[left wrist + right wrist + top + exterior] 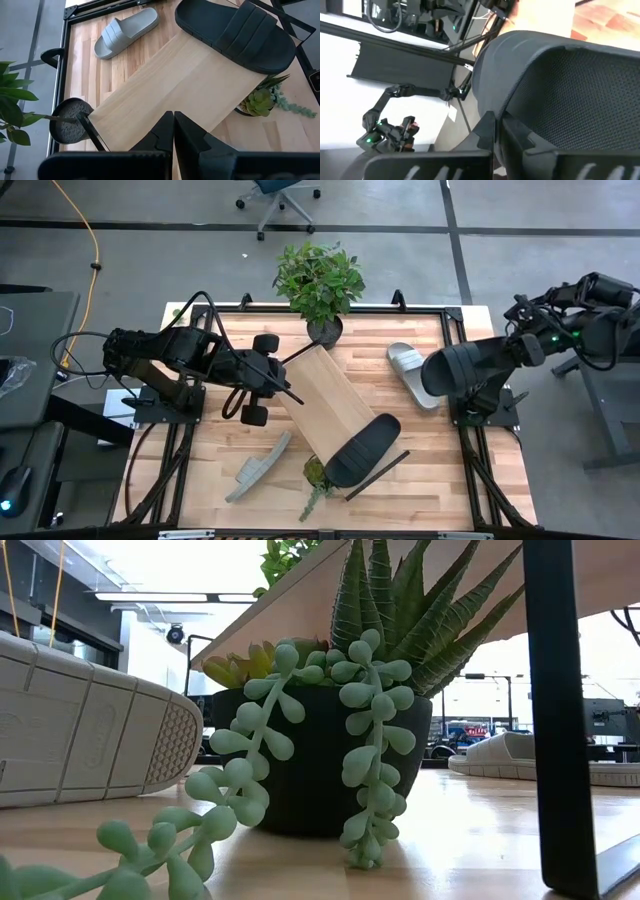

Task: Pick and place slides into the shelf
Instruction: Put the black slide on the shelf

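Observation:
The shelf (318, 395) is a light-wood board lying aslant across the middle of the table. A black slide (362, 450) lies on its near right end, partly overhanging. One grey slide (412, 372) lies flat on the table at the right. Another grey slide (258, 465) stands on its edge at the near left, its sole (90, 730) showing in the low view. My left gripper (173, 122) is shut and hovers over the shelf's far end (295, 393). My right gripper (496, 131) is shut, drawn back at the table's right edge and pointing inward, with another black slide in its fingers.
A leafy potted plant (320, 285) stands at the far edge beside the shelf's far end. A small succulent pot (310, 780) sits under the shelf's near end (315, 472), next to a dark shelf leg (558, 710). A blue office chair (570, 75) stands off the table.

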Controlling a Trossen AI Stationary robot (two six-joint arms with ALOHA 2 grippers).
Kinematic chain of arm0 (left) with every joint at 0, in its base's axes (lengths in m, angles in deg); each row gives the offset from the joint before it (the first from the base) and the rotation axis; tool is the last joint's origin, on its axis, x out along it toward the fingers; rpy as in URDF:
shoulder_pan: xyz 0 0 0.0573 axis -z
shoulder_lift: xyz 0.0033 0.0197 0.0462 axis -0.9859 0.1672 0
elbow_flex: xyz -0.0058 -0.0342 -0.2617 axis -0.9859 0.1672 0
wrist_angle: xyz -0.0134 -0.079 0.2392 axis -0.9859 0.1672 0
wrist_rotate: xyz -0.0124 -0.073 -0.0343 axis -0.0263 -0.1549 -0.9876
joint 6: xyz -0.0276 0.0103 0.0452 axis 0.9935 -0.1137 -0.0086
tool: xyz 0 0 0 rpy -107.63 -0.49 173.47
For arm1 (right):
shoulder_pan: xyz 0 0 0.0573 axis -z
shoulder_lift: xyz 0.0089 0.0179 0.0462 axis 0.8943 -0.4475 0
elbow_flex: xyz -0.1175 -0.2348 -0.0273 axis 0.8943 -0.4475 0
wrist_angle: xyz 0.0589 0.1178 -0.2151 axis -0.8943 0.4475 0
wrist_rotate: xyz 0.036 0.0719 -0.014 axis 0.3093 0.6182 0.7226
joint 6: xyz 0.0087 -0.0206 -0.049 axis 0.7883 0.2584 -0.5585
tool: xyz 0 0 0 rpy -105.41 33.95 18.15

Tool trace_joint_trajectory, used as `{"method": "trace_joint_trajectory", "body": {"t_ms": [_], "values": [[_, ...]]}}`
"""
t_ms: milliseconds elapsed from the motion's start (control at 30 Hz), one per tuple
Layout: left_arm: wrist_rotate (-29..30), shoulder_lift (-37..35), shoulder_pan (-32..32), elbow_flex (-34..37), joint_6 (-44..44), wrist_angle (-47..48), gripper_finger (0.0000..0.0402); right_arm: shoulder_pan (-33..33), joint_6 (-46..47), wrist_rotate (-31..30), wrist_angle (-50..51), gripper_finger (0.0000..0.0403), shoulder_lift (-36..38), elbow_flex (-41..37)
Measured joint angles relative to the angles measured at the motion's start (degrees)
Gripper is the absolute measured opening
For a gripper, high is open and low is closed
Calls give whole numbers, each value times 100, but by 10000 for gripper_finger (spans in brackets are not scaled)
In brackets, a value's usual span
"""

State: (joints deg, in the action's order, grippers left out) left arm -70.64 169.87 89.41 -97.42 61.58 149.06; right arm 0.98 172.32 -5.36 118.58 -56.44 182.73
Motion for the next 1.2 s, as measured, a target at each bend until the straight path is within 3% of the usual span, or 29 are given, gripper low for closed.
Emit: {"method": "trace_joint_trajectory", "body": {"t_ms": [667,1000,1200], "values": [[-297,0,-1,1,58,-255,3,668,-641,112,-5,0,-768,1027],[-428,0,0,1,68,-253,3,1355,-839,720,-96,0,-1114,1029],[-480,0,-2,0,75,-251,3,1896,-1434,904,-571,0,-1261,1029]]}}
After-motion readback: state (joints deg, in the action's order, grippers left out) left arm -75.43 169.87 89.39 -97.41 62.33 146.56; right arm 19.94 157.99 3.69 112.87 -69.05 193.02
